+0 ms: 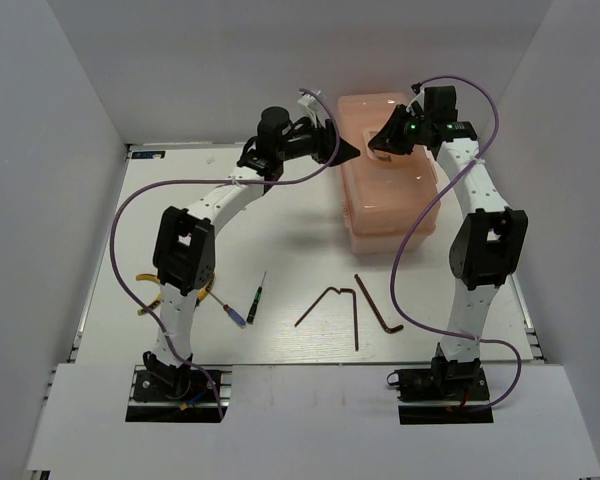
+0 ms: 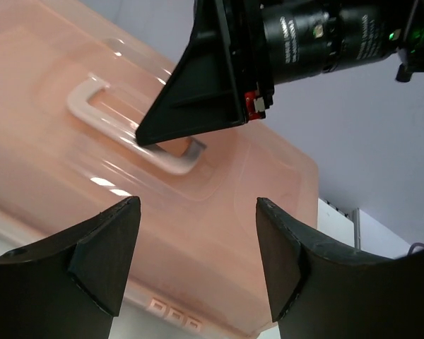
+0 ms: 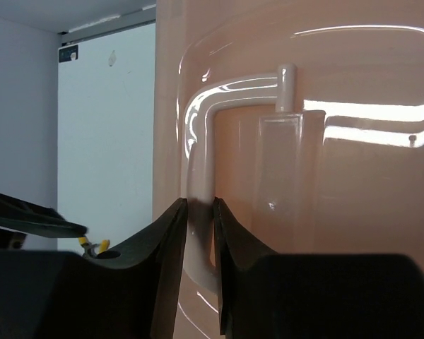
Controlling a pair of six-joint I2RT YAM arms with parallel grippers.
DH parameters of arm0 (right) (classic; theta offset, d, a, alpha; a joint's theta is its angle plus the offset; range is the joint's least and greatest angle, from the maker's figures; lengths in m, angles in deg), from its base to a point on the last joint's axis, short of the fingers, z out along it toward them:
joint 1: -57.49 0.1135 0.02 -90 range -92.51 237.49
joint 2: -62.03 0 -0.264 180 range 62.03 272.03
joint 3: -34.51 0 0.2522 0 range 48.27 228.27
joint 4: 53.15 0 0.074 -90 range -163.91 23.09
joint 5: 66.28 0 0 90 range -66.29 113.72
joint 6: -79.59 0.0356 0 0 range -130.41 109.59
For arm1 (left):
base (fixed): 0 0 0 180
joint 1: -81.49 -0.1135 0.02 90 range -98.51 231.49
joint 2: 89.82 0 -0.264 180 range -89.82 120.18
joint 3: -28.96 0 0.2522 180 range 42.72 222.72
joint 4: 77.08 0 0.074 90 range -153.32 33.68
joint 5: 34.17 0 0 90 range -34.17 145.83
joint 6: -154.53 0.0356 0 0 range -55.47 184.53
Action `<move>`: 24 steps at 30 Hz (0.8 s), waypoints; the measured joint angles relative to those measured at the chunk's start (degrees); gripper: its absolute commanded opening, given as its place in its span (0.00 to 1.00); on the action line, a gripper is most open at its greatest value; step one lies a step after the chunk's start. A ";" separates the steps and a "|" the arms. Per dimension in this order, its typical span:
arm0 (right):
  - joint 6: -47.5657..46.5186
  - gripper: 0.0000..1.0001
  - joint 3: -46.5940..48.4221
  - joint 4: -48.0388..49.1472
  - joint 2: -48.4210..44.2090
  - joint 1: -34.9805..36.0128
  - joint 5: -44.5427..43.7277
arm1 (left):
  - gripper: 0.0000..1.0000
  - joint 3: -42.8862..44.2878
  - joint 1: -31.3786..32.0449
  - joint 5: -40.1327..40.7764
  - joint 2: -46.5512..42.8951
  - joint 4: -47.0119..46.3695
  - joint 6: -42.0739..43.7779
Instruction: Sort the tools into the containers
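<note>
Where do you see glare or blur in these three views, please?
Right wrist view: bright glare streaks across the toolbox lid; the right hand around the handle is dark and soft-edged. Left wrist view: small highlights beside the handle, the left hand dark too. Top external view: even light, sharp, faint shadows only.

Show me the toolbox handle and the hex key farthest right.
toolbox handle (image 3: 200, 162): right wrist view, on its upright white bar.
hex key (image 1: 371, 301): top view, middle of its long arm.
</note>
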 measured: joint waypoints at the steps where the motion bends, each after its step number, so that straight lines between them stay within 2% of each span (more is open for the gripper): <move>1: 0.35 0.27 -0.04 0.04 0.00 -0.04 0.46 | 0.76 0.90 0.48 0.11 0.81 0.85 0.04; 18: 4.87 0.26 -2.08 2.71 0.00 -1.31 5.86 | 0.75 17.73 3.87 8.55 11.39 14.34 0.83; 24: 6.25 0.26 -2.47 3.67 0.00 -1.75 7.21 | 0.74 19.80 4.02 10.93 12.20 16.37 -1.07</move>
